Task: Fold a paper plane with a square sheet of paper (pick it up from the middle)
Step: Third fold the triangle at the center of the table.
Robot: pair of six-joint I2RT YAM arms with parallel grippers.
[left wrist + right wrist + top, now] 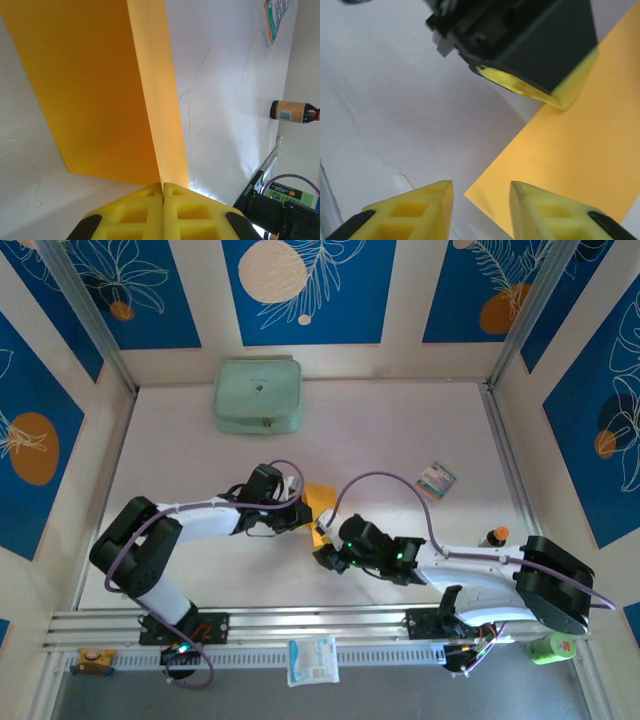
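Folding underway: the left gripper [162, 189] pinches the creased paper [100, 90], which lies between both grippers. The right gripper [481, 192] stands parted at the paper's corner. Next, it likely must close there without shifting the crease.

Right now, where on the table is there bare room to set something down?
Bare table lies between pouch and card, and at left between pouch and left arm. The middle is crowded: left gripper and right gripper meet at the paper; a bottle stands near the right arm.
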